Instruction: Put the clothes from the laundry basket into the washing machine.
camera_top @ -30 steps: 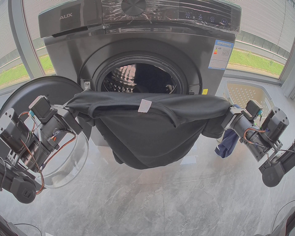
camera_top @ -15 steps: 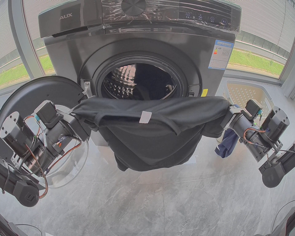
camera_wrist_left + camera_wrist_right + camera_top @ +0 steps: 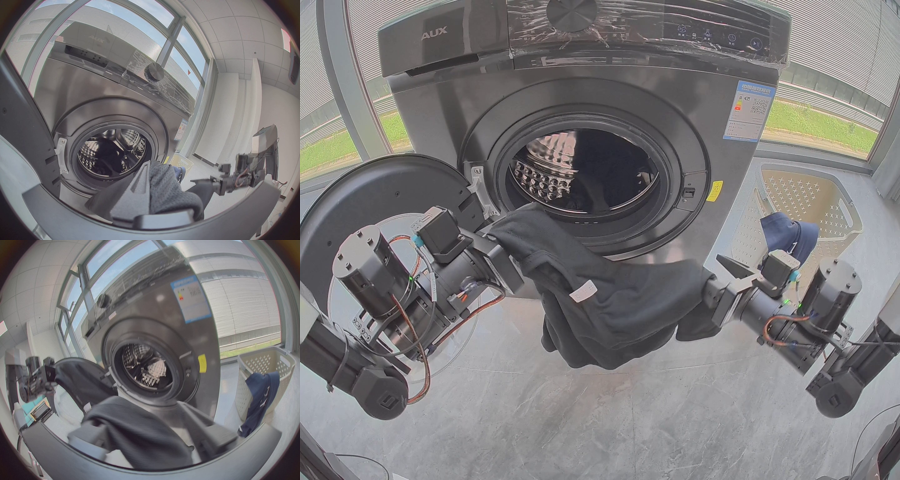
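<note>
The left gripper (image 3: 507, 257) clamps the black garment (image 3: 619, 300); the right gripper is letting go of it. Sagging slack hangs below the drum opening (image 3: 584, 169) and may snag beneath it on insertion.

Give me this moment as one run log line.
left gripper shut on black garment | right gripper opening on black garment | hanging before open washing machine | blue garment draped on laundry basket

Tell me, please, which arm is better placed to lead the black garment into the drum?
Likely left. The left gripper holds the black garment close by the drum opening; the right gripper is letting go of the other end, lower and farther out.
</note>
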